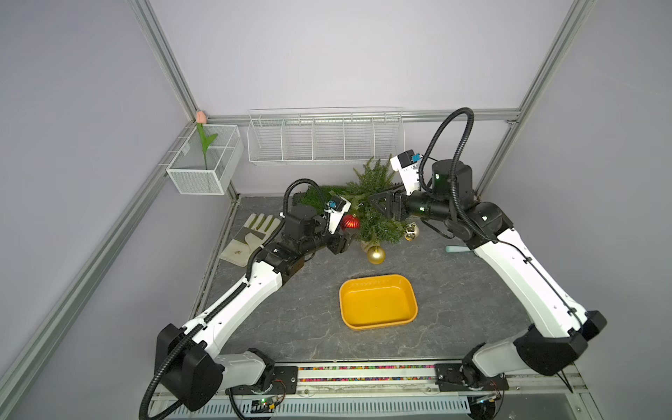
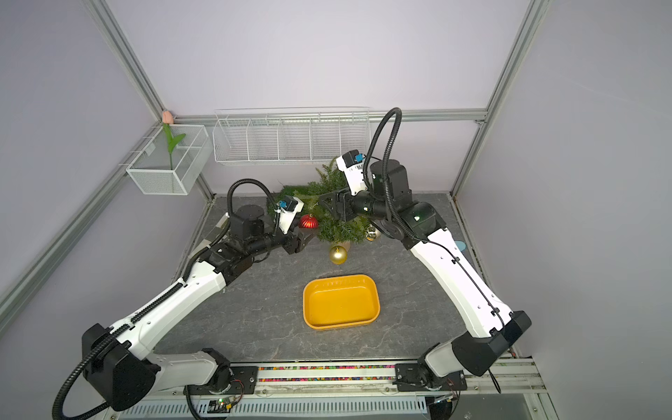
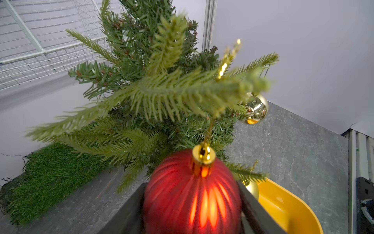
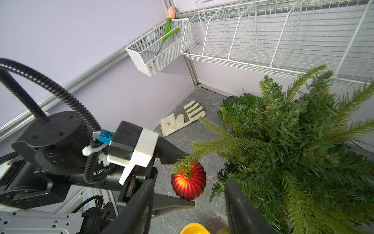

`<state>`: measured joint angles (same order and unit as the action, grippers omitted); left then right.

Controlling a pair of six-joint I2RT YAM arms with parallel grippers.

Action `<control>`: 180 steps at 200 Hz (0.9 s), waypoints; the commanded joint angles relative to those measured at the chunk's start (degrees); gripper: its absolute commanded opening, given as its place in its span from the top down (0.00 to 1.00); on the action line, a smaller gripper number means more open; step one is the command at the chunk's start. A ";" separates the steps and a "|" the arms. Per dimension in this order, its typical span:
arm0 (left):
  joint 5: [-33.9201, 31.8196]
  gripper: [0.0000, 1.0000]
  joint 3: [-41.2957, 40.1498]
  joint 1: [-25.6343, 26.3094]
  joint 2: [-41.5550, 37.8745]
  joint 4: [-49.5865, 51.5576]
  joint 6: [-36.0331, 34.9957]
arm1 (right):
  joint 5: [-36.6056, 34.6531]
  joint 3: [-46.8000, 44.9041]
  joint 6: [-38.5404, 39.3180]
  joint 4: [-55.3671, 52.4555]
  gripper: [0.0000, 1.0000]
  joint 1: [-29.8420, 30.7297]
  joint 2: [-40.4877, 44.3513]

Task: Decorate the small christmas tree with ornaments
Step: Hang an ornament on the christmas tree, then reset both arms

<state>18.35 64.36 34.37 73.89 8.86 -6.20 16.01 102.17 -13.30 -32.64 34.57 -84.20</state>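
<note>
A: Your left wrist view shows the red ornament [image 3: 192,194] blurred, cut off at the edge.
B: And the base of the small christmas tree [image 1: 382,226]?
A: Mostly hidden from you by its own branches and the ornaments.

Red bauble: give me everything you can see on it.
The red bauble is a glossy, ribbed ball, plastic by its look, with a gold cap on top. It hangs cap-up by a thin loop from an outer branch tip of the small christmas tree. The left gripper has its fingers spread either side of it; contact cannot be confirmed. An orange glow shows on one side.
</note>
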 commanded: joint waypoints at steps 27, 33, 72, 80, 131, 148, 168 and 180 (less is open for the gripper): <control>0.89 0.17 -0.71 -0.53 -0.32 -1.83 1.48 | -0.89 -1.66 -0.07 1.37 0.40 -0.25 2.86; 0.81 0.17 -0.70 -0.53 -0.41 -1.83 1.59 | -1.03 -1.83 -0.10 1.41 0.40 -0.29 2.97; 1.13 0.12 -1.44 -0.53 -1.84 -1.96 1.79 | -3.68 -3.07 0.79 0.38 0.39 -0.54 4.28; 0.90 0.08 -1.95 -0.53 -2.44 -2.01 2.04 | -4.91 -3.28 1.13 -0.38 0.39 -0.76 4.54; -4.08 0.01 -7.04 -0.62 -9.05 0.16 4.09 | -15.07 -10.62 2.47 -1.61 0.21 -6.87 9.77; -6.71 0.01 -9.73 -0.61 -12.38 0.54 5.20 | -20.35 -14.59 2.57 -0.85 0.02 -10.01 12.42; -11.35 0.01 -12.93 -0.62 -15.84 1.27 6.40 | -27.73 -20.27 2.88 0.90 0.11 -13.83 15.51; -15.49 0.01 -14.87 -0.62 -17.60 2.15 7.34 | -31.22 -24.69 3.57 2.82 0.11 -16.50 17.19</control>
<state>11.05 52.80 34.11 59.11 8.88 -1.76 -4.67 83.81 -11.05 -32.86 21.82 -70.30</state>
